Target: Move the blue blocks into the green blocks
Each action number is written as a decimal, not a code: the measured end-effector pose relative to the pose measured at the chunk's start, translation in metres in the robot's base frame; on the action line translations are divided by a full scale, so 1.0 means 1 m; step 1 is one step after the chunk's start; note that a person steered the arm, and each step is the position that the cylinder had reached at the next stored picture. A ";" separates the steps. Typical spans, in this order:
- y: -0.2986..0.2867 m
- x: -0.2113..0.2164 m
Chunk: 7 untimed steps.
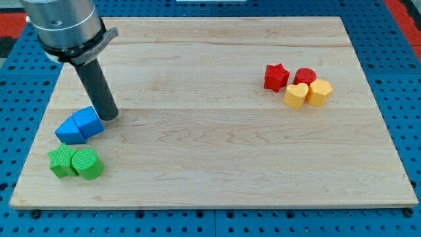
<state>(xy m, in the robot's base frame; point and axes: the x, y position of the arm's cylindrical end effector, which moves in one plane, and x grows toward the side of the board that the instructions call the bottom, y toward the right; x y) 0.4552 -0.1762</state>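
Two blue blocks lie touching at the view's left: a blue triangle-like block (68,131) and a blue cube-like block (88,122). Just below them sit two green blocks side by side, a green star-like block (62,162) and a green cylinder (87,164). A small gap separates the blue pair from the green pair. My tip (109,116) rests on the board right against the upper right side of the blue cube-like block.
At the view's upper right stands a cluster: a red star (276,76), a red cylinder (304,76), a yellow heart (296,95) and a yellow block (320,92). The wooden board (217,145) lies on a blue pegboard surface.
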 end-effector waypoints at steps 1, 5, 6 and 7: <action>-0.001 -0.029; -0.029 0.018; -0.029 0.022; -0.050 0.011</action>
<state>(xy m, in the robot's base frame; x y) 0.4664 -0.2264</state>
